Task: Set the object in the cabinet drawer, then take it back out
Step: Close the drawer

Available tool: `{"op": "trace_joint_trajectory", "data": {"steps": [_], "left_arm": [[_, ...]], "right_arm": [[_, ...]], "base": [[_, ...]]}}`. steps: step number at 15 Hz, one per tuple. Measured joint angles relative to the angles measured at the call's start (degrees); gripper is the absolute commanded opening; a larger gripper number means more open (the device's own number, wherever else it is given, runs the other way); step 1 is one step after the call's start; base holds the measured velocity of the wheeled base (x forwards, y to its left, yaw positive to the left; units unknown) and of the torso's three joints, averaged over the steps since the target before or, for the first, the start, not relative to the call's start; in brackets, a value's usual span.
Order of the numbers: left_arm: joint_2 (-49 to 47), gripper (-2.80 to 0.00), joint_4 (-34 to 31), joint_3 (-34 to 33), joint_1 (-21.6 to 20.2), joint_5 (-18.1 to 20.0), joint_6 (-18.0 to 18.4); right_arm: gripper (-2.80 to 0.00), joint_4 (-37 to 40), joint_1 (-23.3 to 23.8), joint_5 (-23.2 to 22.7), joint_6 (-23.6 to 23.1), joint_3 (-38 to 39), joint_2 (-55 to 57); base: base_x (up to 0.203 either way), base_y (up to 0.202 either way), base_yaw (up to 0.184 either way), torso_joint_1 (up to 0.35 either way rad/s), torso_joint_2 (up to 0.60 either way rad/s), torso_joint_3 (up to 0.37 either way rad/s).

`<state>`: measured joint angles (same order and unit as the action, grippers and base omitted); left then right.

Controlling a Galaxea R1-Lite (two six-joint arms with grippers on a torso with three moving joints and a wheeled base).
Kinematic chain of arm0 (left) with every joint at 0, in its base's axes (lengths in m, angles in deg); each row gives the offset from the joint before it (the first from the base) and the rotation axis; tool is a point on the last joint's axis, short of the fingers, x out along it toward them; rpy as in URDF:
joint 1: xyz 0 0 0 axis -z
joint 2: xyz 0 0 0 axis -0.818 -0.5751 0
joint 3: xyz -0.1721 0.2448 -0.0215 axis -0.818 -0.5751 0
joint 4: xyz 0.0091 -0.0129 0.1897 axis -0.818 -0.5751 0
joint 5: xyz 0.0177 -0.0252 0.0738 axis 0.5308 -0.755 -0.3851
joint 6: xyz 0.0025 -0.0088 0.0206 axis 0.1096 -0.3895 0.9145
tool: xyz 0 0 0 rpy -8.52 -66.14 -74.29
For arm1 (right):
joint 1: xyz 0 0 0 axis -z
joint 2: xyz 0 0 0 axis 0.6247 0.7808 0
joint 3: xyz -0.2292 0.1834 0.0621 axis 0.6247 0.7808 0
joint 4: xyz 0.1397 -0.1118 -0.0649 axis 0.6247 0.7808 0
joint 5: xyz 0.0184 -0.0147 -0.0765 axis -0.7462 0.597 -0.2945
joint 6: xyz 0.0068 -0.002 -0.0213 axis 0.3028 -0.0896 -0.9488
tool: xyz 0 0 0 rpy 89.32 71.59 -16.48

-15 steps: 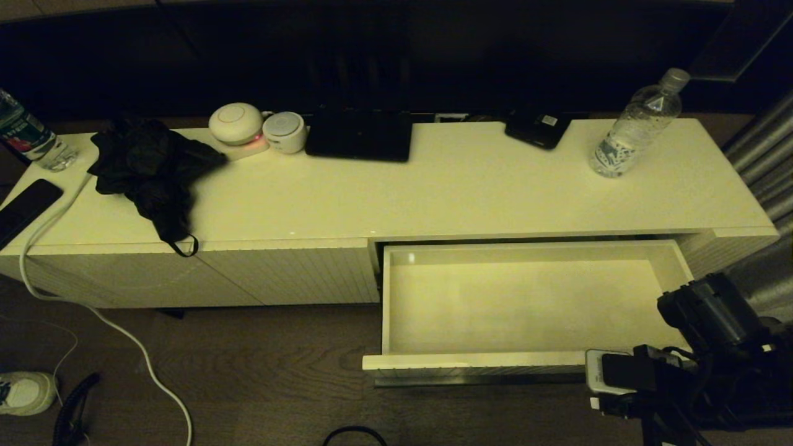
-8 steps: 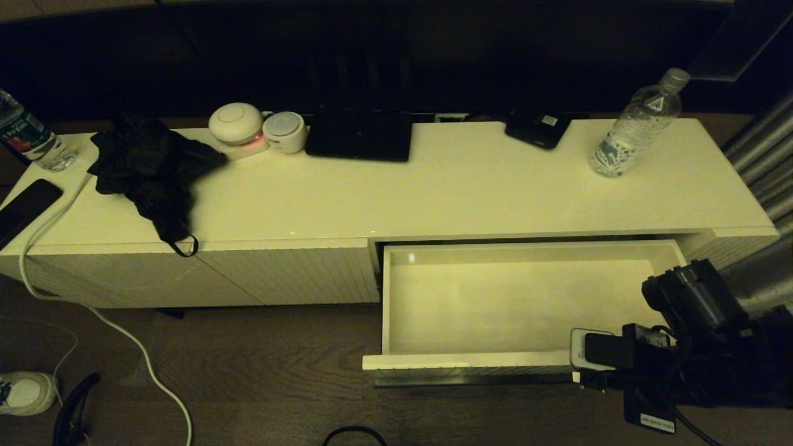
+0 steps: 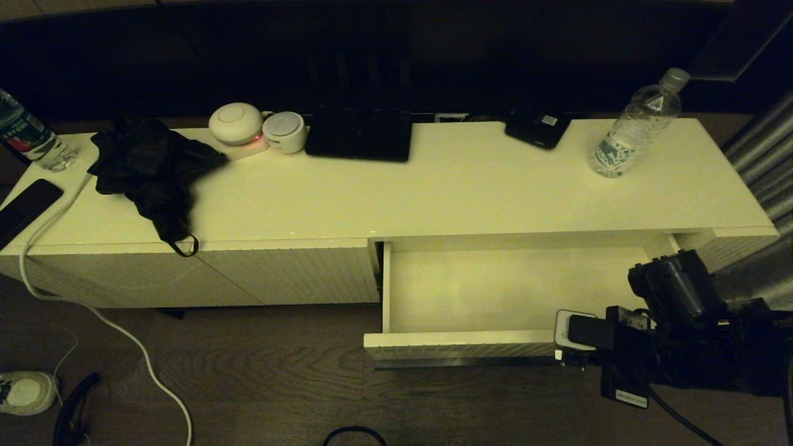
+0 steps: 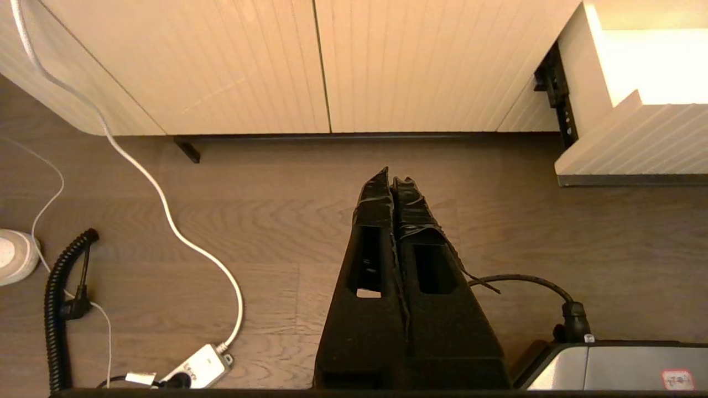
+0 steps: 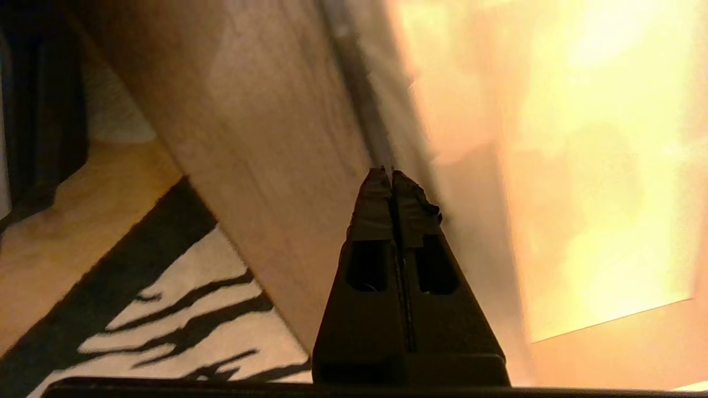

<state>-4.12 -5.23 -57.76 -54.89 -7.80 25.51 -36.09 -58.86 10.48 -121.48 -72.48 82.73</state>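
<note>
Sliding inward since a second ago, the cabinet drawer [image 3: 471, 291] now shows less of its white floor, and the right gripper [image 5: 391, 177] has travelled with it toward the cabinet [image 3: 433, 192]. From the head camera the right arm sits at about 4 o'clock, pressed up against the drawer's ribbed front near its right end. The right wrist view shows its two fingers clenched together on nothing, tips at the front's dark handle strip [image 5: 359, 105]; whether they touch it cannot be made out.

Nothing lies inside the drawer. The object, a clear water bottle [image 3: 638, 124] with a pale cap, stands upright on the cabinet top at roughly 2 o'clock, well apart from both grippers. A second bottle [image 3: 28, 139] with a green-and-red label stands at the far 10 o'clock corner beside a black cloth [image 3: 152, 167].

The left gripper [image 4: 391, 179] hangs parked over the wood floor [image 4: 249, 221] in front of the handleless ribbed panels [image 4: 276, 61], fingers pressed tight together and empty.

Judged from how things lie, the drawer is being pushed shut with the bottle already back out on top, which would place this at the closing stretch of the task. The next move calls for a steady, square push along the drawer's travel until the front sits flush with the neighbouring panels, then a clean withdrawal of the arm.
</note>
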Motion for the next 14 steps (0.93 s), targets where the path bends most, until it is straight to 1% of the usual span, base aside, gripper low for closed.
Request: {"op": "trace_joint_trajectory", "data": {"steps": [3, 8, 12, 14], "left_arm": [[0.0, -2.8, 0.0, 0.0, 0.0, 0.0, 0.0], [0.0, -2.8, 0.0, 0.0, 0.0, 0.0, 0.0], [0.0, -2.8, 0.0, 0.0, 0.0, 0.0, 0.0], [0.0, -2.8, 0.0, 0.0, 0.0, 0.0, 0.0]], "right_arm": [[-2.8, -2.8, 0.0, 3.0, 0.0, -1.1, 1.0], [-2.8, -6.7, 0.1, 3.9, 0.0, -3.7, 3.1], [-2.8, -12.7, 0.1, 4.6, 0.0, -5.2, 5.5], [-2.8, -16.1, 0.2, 6.0, 0.0, -6.0, 7.3]], "base": [[0.0, 0.0, 0.0, 0.0, 0.0, 0.0], [0.0, 0.0, 0.0, 0.0, 0.0, 0.0], [0.0, 0.0, 0.0, 0.0, 0.0, 0.0], [0.0, 0.0, 0.0, 0.0, 0.0, 0.0]]}}
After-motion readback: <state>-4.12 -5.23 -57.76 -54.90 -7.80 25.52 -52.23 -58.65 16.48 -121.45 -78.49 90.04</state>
